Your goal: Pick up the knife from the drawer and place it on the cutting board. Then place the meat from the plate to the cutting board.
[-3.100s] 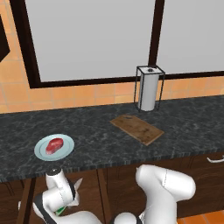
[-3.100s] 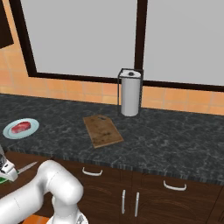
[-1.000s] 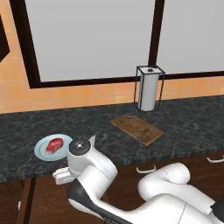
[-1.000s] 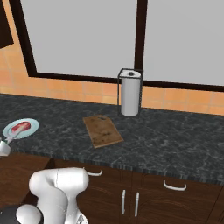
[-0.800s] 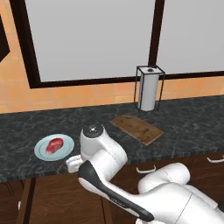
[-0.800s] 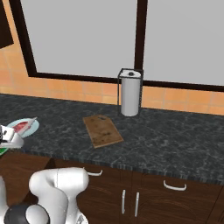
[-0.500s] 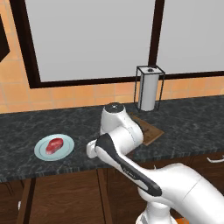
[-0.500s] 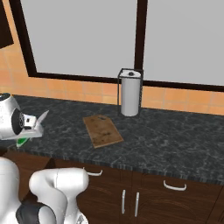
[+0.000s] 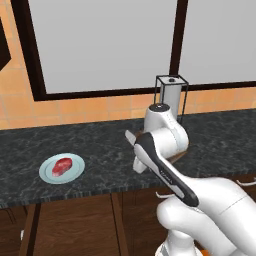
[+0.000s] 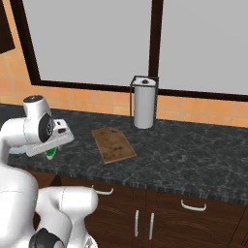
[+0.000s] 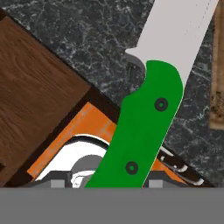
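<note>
From where I sat, the hand view put the knife [image 11: 144, 127] right in front of me: its bright green handle rose from the bottom edge between the fingers, two dark rivets showing, and the pale blade ran up toward the top right over the dark speckled counter [image 11: 87, 39]. The fingertips themselves showed at the bottom edge on either side of the handle, so I read the gripper [image 10: 51, 150] as clamped on the knife by the way the handle sat fixed at its mouth. In the right base view a bit of green showed just under the hand, which hung over the front part of the counter, to the left of the cutting board [image 10: 114, 144] and apart from it. The board lay flat on the counter, in front of a paper towel holder [image 10: 144, 101] that stood upright near the tiled wall. In the left base view the arm's white links covered most of the board, and I saw the round pale plate [image 9: 62, 168] well to the left on the counter with the red meat [image 9: 62, 165] lying on it. A strip of the board's wooden edge [image 11: 216, 87] showed at the right of the hand view, beside the blade.
</note>
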